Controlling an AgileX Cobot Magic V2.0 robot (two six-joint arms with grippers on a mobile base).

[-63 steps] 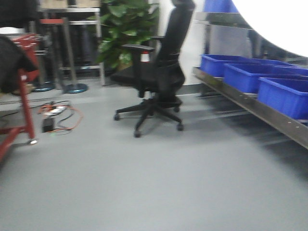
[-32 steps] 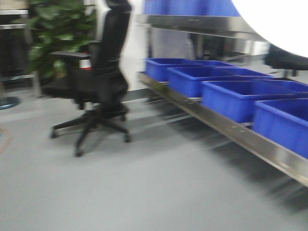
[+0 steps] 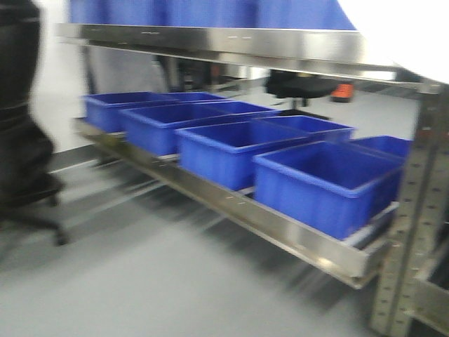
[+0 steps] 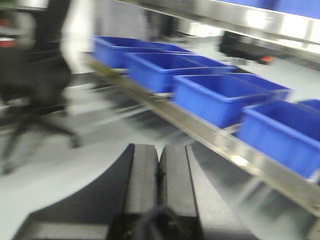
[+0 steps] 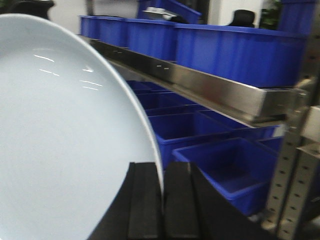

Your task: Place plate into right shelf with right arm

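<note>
plate on edge, near the shelf
right gripper pinches its rim, plate extending up-left; left gripper closed, empty

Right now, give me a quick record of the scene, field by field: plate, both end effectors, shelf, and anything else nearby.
plate: white, glossy, gripped at its rim, not yet on the shelf
right end effector: shut on the plate
left end effector: shut, holding nothing
right shelf: stainless steel, perforated upright at its near end
blue bins: several on the lower level, nearest looks empty; more on the level above
office chair: black, on the floor left of the shelf
image quality: motion blur
</note>
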